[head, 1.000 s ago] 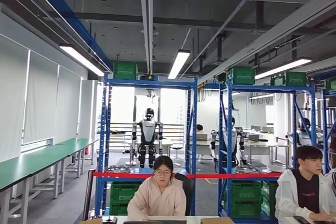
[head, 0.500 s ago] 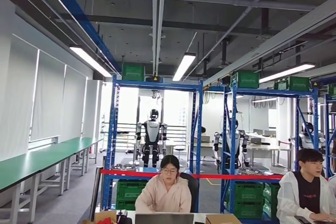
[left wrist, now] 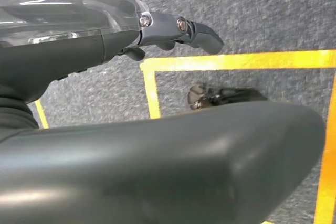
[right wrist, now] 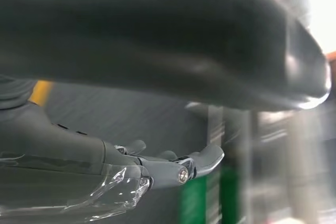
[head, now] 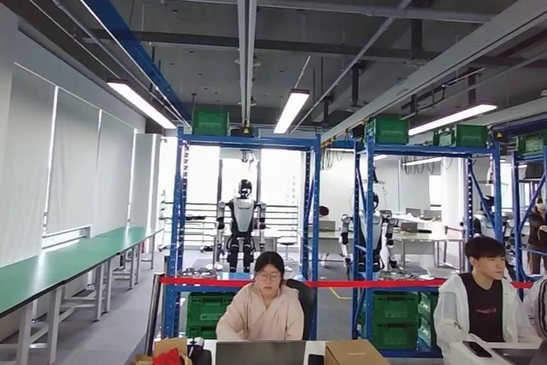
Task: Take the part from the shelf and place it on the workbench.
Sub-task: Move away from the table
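- While my head camera looks across the workshop, I see that the whole picture has shifted since half a second ago: the nearer blue steel shelf rack (head: 245, 237) and the seated person in the pale pink jacket (head: 260, 312) sit slightly further left, and the person in the white jacket (head: 480, 305) has slid left too. That is my camera moving, not the things.
- At the bottom edge, the brown cardboard box (head: 351, 353) and the grey laptop lid (head: 260, 353) show a little more than before.
- On the wrist view, my left hand (left wrist: 174, 30) hangs over grey carpet floor (left wrist: 257, 9) marked with yellow tape lines (left wrist: 238, 61); its dark fingers (left wrist: 198, 30) are stretched out straight with nothing in them, so it is empty and unclenched.
- My right hand (right wrist: 170, 166) likewise has its fingers (right wrist: 206, 158) extended and holds nothing; the background behind it is blurred.
- I cannot make out the part itself. Small metallic things lie on the low shelf level behind the red barrier tape (head: 335, 284), too small to identify, and that rack stands well apart from both hands.
- Green plastic crates (head: 208, 312) sit on the rack's bottom level.
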